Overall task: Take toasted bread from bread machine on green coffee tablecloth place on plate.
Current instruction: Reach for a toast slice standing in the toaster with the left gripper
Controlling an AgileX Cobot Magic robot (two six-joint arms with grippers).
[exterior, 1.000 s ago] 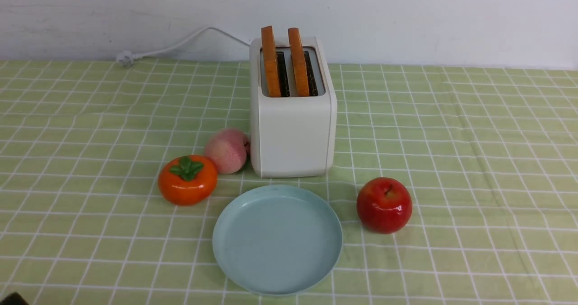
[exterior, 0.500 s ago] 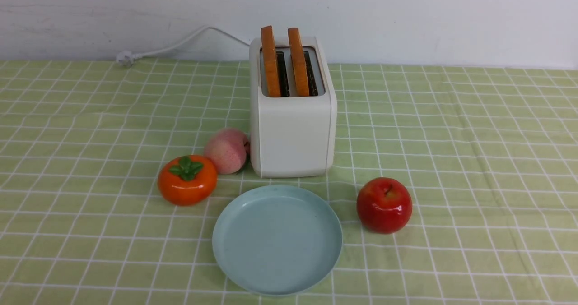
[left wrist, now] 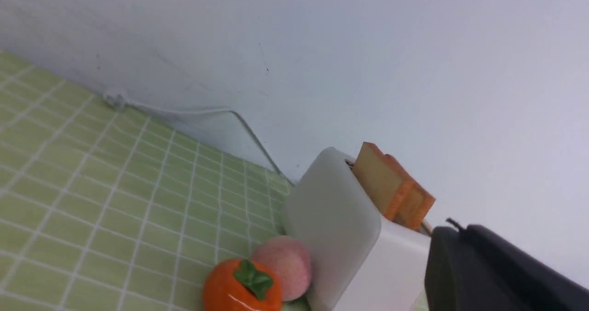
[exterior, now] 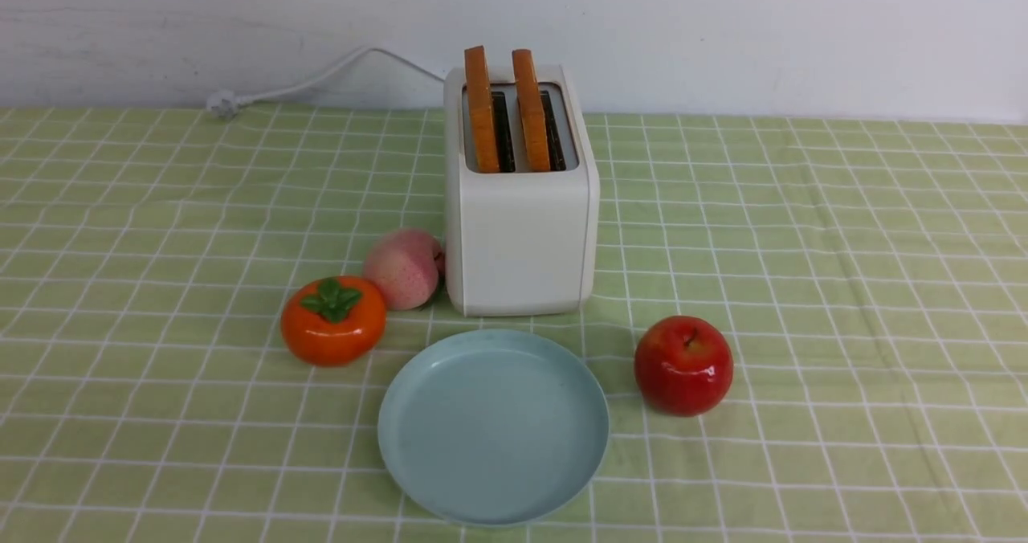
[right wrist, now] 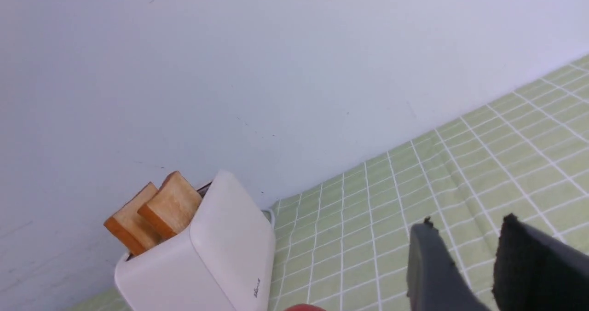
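Only a dark shape at the front view's lower left has gone. Both toasted bread (exterior: 480, 109) slices stand in the bread machine (exterior: 522, 238), plate (exterior: 490, 426) bare. My left claw (left wrist: 444, 242) is closed, right claw (right wrist: 467, 237) narrowly parted, both empty. Next, I judge: open wide, reach a slice's top edge.

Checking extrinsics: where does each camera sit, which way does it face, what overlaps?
Front view: between the arms, facing forward over the plate to the bread machine; no robot parts show.
Left wrist view: from the robot's left, facing the bread machine, peach and persimmon; left tool at frame edge.
Right wrist view: from the robot's right, facing the bread machine; right tool open.
Shared: all three see the toasted bread in both slots.
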